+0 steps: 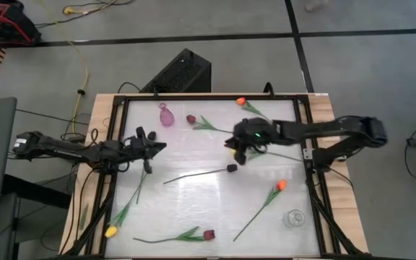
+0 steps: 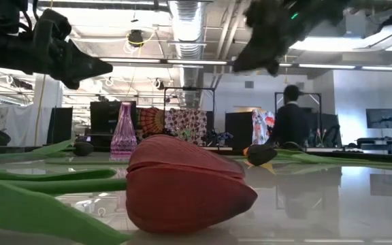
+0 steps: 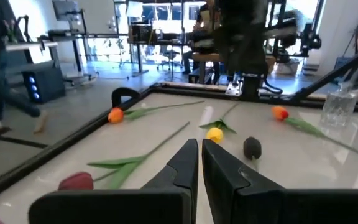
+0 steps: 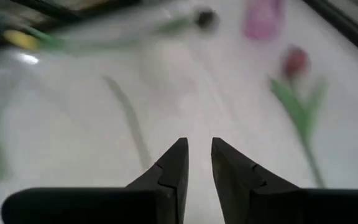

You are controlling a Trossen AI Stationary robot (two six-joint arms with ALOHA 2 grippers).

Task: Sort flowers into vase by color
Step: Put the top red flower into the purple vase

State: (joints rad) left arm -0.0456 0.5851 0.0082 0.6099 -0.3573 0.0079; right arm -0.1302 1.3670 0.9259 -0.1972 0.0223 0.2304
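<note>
Two dark jointed arms, wedge-shaped black jaws.

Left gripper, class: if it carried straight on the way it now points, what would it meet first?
Probably the right gripper, across the table at about the same height; the dark tulip head sits well below that line, and depth is uncertain.

The right gripper shows as two dark fingers rising from the 6 o'clock edge, their tips close together with only a narrow gap between them and nothing held. Beyond them lies the pale glossy table, blurred, with a dark red tulip at about 2 o'clock, its green stem and leaves running down toward 4 o'clock, and a pink vase at about 1 o'clock. A dark flower head sits near 12 o'clock with a green stem trailing toward 10 o'clock, a yellow flower head lies at about 10 o'clock, and a thin green stem crosses the table just beyond the fingertips.
</note>
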